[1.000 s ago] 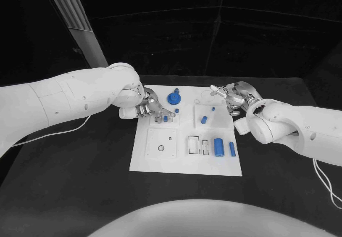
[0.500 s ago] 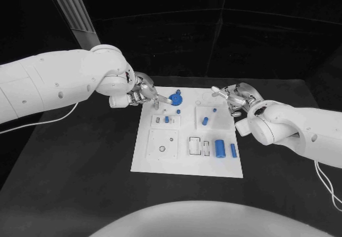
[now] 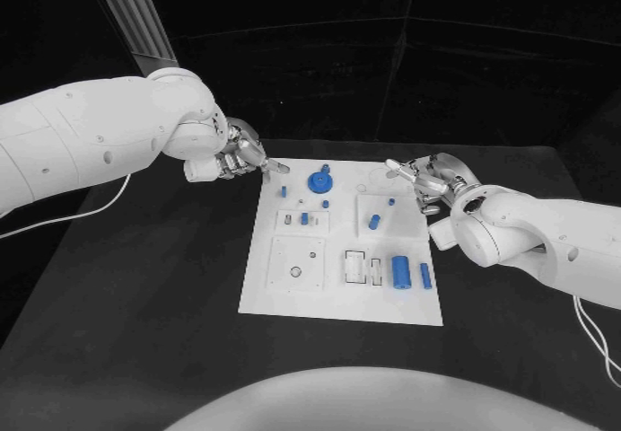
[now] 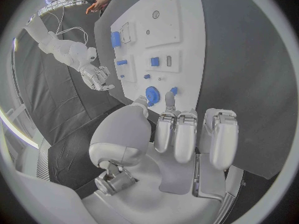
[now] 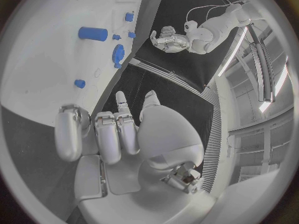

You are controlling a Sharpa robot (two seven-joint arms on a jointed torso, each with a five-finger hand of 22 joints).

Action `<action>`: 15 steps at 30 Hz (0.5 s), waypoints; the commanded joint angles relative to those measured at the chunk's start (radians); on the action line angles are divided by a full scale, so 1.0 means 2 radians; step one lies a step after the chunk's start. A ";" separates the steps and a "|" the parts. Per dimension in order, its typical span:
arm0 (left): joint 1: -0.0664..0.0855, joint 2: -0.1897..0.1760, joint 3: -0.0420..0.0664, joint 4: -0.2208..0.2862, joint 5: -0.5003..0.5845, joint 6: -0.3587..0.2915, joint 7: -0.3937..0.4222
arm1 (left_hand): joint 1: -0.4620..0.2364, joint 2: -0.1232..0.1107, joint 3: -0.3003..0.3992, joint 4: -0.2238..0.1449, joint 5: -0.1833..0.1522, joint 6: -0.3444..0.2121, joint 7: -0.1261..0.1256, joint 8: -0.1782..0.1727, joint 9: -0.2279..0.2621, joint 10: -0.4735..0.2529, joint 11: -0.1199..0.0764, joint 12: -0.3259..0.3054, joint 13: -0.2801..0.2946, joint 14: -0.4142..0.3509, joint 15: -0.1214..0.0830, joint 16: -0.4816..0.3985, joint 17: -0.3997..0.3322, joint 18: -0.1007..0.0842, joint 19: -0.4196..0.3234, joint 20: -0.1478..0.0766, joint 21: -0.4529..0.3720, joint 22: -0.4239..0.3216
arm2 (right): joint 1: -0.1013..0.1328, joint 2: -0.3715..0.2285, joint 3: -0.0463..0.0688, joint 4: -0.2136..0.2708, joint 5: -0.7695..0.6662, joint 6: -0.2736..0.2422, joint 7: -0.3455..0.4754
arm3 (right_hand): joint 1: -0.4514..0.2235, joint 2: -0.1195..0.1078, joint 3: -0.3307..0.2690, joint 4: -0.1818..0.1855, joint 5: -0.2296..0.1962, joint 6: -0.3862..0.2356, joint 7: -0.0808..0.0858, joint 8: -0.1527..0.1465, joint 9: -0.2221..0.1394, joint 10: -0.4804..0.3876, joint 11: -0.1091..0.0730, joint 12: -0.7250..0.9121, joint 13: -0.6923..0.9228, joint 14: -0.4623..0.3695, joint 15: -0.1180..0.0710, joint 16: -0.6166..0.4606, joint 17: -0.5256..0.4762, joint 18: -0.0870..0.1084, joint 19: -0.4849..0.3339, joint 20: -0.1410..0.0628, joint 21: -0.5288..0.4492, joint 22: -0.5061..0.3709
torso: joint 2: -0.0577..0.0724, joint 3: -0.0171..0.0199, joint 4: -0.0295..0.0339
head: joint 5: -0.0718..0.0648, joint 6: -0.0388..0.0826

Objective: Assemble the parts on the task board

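Note:
The white task board (image 3: 293, 296) lies in the middle of the black table. A round blue part (image 3: 319, 182) sits at its far end, with a small blue peg (image 3: 304, 217) just nearer. Close to the right edge lie two blue cylinders (image 3: 400, 267), and a shorter cylinder (image 3: 372, 220) sits mid-board. My left hand (image 3: 240, 162) hovers off the board's far-left corner, fingers loosely bent and holding nothing. Seen from the left wrist, this hand (image 4: 181, 134) has the round part (image 4: 152, 93) just beyond its fingertips. My right hand (image 3: 421, 180) hangs by the far-right edge with spread, empty fingers.
Black table (image 3: 143, 296) surrounds the board on all sides. A grey post (image 3: 136, 36) rises behind my left arm. A thin white cable (image 3: 78, 220) trails under the left arm, and another (image 3: 589, 337) hangs below the right arm.
My left hand has drawn back from over the small blue peg to beyond the board's far-left corner. The peg stays on the board. The right hand has barely moved.

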 commanded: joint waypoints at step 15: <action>-0.030 0.040 0.000 -0.071 -0.004 0.039 0.030 | 0.014 0.000 -0.011 0.001 -0.005 0.000 -0.001 0.001 0.000 0.054 0.001 0.001 0.131 0.053 0.002 0.001 0.132 -0.003 0.052 0.002 0.002 0.132 | 0.001 0.000 0.000 0.002 0.001 0.000 0.004 | 0.004 0.003 -0.003 -0.001 0.000 0.001 -0.001 0.001 -0.001 0.052 -0.004 0.001 0.131 0.052 -0.003 0.001 0.132 0.010 0.001 -0.004 -0.003 0.077 | 0.001 -0.0007 -0.0011 | 0.000 0.004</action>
